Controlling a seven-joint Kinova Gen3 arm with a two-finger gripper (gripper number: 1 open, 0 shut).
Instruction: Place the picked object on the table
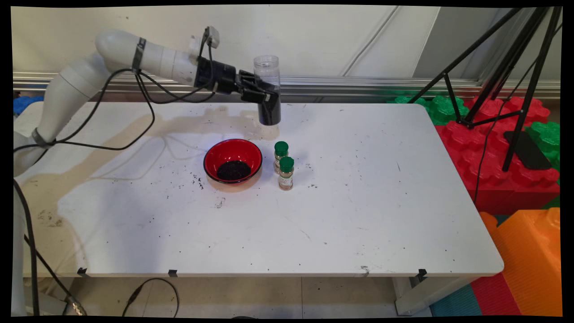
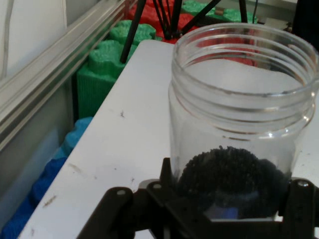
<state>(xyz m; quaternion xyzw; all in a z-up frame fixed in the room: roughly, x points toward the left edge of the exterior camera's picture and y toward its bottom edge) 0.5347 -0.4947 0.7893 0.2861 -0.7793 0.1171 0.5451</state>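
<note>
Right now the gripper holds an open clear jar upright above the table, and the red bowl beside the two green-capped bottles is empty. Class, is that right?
Not quite. The main view shows the red bowl holds a dark granular heap. The rest stands: gripper, clear jar, green-capped bottles.

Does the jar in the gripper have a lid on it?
No: the clear jar held by the gripper shows an open threaded mouth, with dark grains in its bottom.
</note>
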